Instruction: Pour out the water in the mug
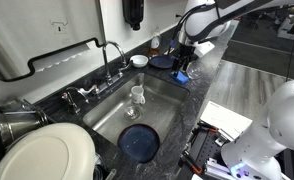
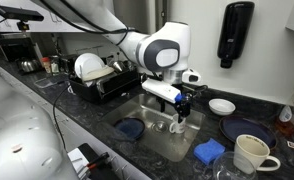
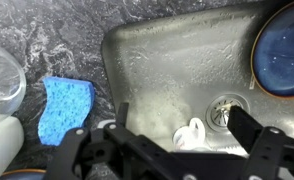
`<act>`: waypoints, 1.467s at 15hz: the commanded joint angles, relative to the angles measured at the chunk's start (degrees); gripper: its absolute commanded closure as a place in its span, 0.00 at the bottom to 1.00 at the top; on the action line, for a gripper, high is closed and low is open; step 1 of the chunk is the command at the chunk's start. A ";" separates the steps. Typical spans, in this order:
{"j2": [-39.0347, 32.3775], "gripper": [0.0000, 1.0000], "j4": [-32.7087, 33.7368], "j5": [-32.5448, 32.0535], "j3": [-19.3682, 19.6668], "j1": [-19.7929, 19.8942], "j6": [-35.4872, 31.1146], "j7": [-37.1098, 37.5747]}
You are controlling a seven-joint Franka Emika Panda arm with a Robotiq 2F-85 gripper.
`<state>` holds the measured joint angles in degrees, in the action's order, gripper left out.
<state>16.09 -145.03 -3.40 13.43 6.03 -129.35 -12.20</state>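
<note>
Claw wide open, empty, mug in sink by drain, sponge on counter

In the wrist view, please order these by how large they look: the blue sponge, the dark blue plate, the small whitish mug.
1. dark blue round plate, although the frame edge cuts it off
2. blue rectangular sponge; its visible area is close to the plate's, so this ranking is unsure
3. small whitish cylindrical mug, clearly smallest

Sink in both exterior views, from above, mid-range; wrist cam close, looking down
</note>
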 commanded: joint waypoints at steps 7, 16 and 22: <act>-15.45 0.00 3.40 -3.73 -4.05 0.43 -0.66 0.01; -19.97 0.00 3.65 -7.92 -7.17 -1.54 -5.06 -1.90; -23.42 0.00 2.55 0.42 -10.23 -0.81 -17.43 -15.16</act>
<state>-5.94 -141.52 -8.36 4.59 3.84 -139.98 -19.19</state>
